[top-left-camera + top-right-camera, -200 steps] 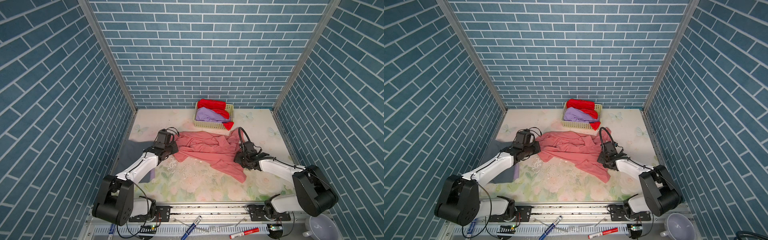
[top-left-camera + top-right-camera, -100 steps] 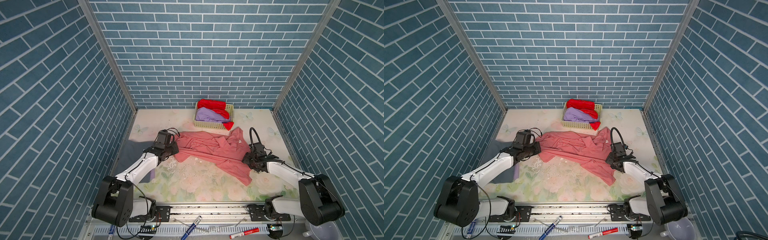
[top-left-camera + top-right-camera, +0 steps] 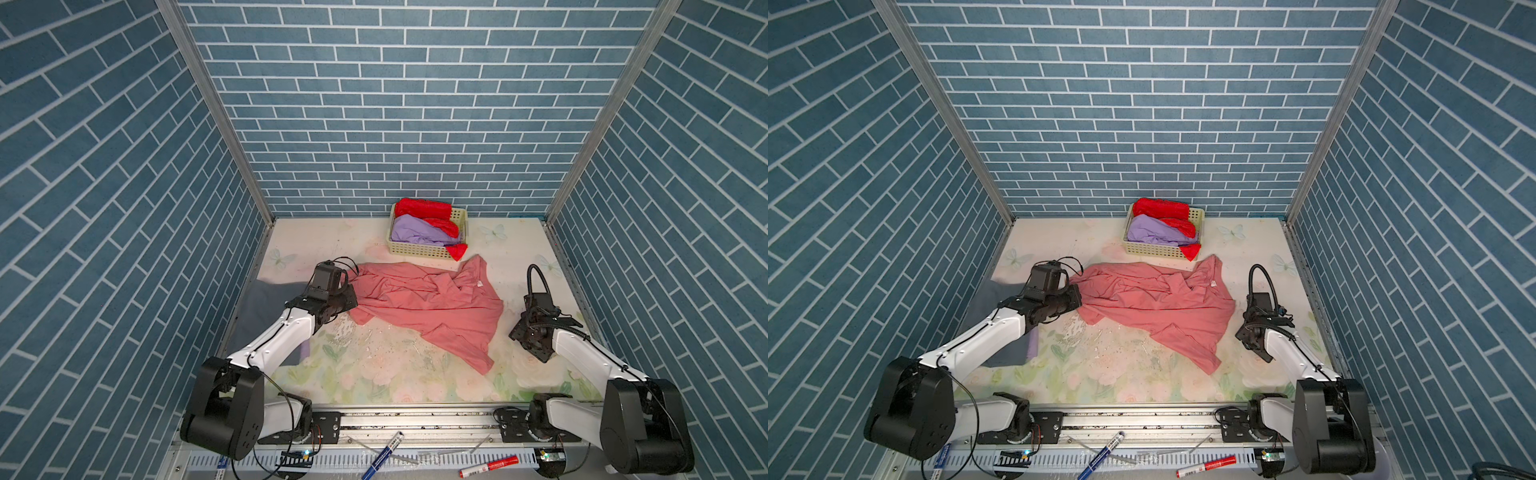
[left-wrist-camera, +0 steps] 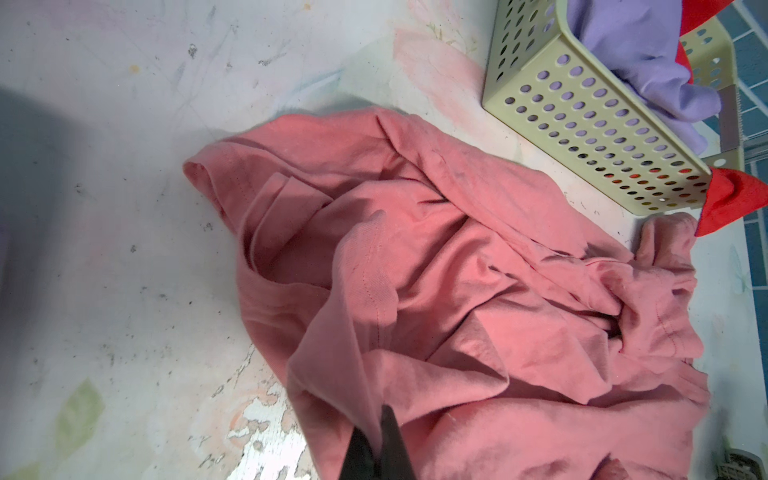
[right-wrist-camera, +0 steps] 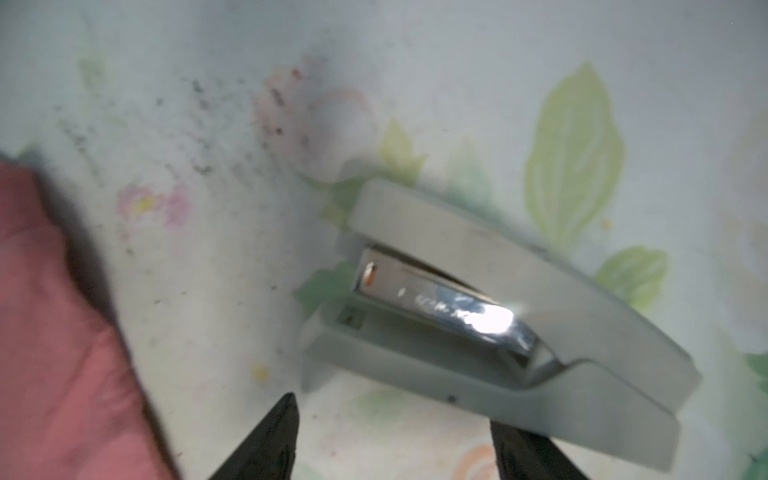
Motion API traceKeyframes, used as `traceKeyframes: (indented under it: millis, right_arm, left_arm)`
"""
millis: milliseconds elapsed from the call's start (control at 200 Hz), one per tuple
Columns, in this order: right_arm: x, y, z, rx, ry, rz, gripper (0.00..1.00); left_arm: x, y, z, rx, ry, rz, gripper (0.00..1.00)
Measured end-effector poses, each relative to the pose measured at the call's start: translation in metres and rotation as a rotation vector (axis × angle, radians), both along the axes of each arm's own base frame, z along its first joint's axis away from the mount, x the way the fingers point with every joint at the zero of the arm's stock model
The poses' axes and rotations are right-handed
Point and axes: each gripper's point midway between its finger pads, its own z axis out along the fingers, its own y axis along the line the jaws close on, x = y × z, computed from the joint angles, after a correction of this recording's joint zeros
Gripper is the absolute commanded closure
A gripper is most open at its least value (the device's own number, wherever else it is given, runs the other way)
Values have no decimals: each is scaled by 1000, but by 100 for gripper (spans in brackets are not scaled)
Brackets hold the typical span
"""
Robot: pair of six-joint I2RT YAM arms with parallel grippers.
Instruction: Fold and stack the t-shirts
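"Where was the pink shirt (image 3: 424, 303)?"

"Crumpled in the middle of the table (image 3: 332, 245), just in front of the basket (image 3: 428, 251). The left gripper (image 4: 376, 436) was pinching its left edge."

"And the right gripper (image 5: 392, 415)?"

"Spread wide and holding nothing, near a grey stapler (image 5: 498, 324), beside the shirt."

"The others?"

"The purple shirt (image 3: 419, 232) and red shirt (image 3: 422, 208) sat in the basket."

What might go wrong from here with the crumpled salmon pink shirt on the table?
1. The open right gripper hangs by a pale grey stapler, clear of the salmon pink cloth t-shirt; closing here may catch the stapler.
2. Only the shut left gripper pinches the crumpled shirt; pulling alone could bunch it further.
3. The bright red t-shirt drooping over the cream perforated plastic basket lies close to it and might get dragged.
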Motion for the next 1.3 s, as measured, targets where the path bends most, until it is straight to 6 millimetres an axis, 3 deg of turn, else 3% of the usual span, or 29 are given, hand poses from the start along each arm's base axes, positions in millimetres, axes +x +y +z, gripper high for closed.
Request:
traceKeyframes:
  millis: [110, 245, 480, 575, 680, 775, 1085, 1155, 1300]
  right_arm:
    - [-1, -7, 4, 4, -10, -6, 35]
    - [19, 15, 15, 89, -92, 96, 36]
    - [95, 97, 81, 172, -384, 427, 32]
    - [128, 132, 95, 189, -447, 550, 32]
    - [155, 167, 89, 203, -456, 669, 31]
    - [167, 192, 77, 205, -439, 753, 31]
    - [179, 231, 59, 209, -408, 889, 39]
    - [179, 237, 55, 206, -401, 908, 45]
    - [178, 246, 44, 194, -368, 948, 84]
  left_arm:
    - [-1, 0, 3, -3, -9, -2, 97]
    - [-2, 0, 3, -4, -10, -2, 97]
    - [-3, 0, 3, -6, -9, -3, 97]
    - [-3, 0, 3, -6, -8, -3, 97]
    - [-3, 0, 3, -6, -8, -3, 97]
    - [-3, 0, 3, -6, -8, -3, 97]
    - [-2, 0, 4, -7, -12, 1, 97]
    - [-3, 0, 4, -7, -12, 1, 97]
    - [-3, 0, 4, -7, -11, 1, 97]
